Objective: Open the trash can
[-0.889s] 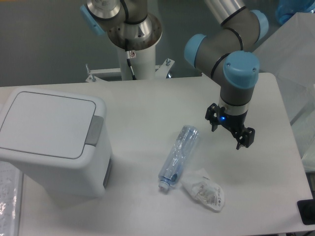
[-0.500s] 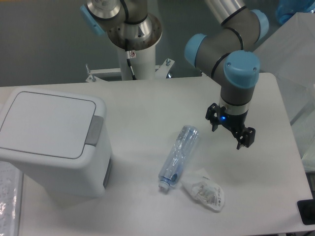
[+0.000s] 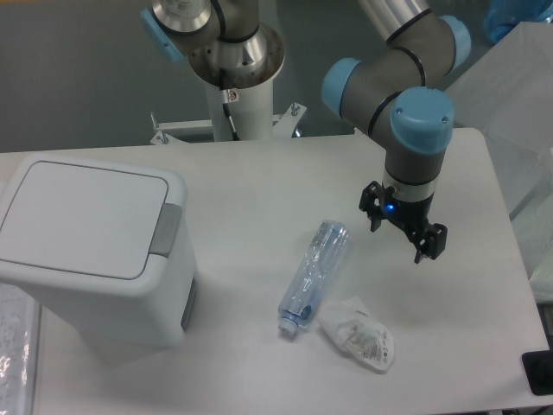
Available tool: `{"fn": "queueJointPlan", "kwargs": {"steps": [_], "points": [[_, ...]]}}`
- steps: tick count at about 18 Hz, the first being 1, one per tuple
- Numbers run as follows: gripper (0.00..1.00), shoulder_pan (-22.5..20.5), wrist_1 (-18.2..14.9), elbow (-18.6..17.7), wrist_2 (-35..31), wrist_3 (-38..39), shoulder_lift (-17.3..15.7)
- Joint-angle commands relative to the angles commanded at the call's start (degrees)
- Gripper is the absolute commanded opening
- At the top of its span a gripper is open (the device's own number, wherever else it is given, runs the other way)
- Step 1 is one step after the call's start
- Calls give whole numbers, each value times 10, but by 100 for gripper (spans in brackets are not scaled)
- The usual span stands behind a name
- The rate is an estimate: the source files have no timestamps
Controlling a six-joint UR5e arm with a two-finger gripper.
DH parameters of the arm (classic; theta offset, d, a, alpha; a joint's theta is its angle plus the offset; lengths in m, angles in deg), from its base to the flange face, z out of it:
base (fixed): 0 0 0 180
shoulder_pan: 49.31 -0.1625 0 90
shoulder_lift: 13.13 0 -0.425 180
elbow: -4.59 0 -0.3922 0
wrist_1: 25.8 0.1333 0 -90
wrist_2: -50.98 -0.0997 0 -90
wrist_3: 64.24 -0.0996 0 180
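Tabletop point(image 3: 259, 181) in pale white carries three loose things in the single fixed view: one trash can, one bottle and one wrapper.

The trash can point(image 3: 95, 251) stands at the left side of the tabletop, well apart from the arm. It is a large boxy white bin with rounded corners. Its flat lid point(image 3: 82, 218) lies closed, and one grey push tab point(image 3: 168, 230) sits on the rim at the right edge of the lid. No writing can be read on it.

One clear plastic bottle point(image 3: 314, 275) lies on its side near the middle, with its cap end toward the camera. Its label is too faint to read. Just beside the cap end lies one crumpled transparent wrapper point(image 3: 359, 335); some small print shows on it, but it is too small to read.

The end effector point(image 3: 404, 233) hangs above the tabletop to the right of the bottle, not touching anything. Its two fingers stand apart, and nothing is between them. A small blue light shows on its body.
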Motion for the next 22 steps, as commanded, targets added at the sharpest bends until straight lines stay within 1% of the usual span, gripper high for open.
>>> {"fn": "queueJointPlan", "kwargs": {"steps": [1,3,5,8,9,11,15,17,19,22], "points": [[100,4,2,1,9,39,-1],[100,13,3,14,37,124,0],[100,22,2,28,68,179,0],[100,27,1,37,116,219,-2],[100,28,1,39,140,245,-10],[100,31,1,41,166,287,-20],[100,40,1,62,251,341,-34],[100,54,1,78,275,386,-36],[100,62,1,94,288,425,-47],[100,74,1,93,312,446,-72]]}}
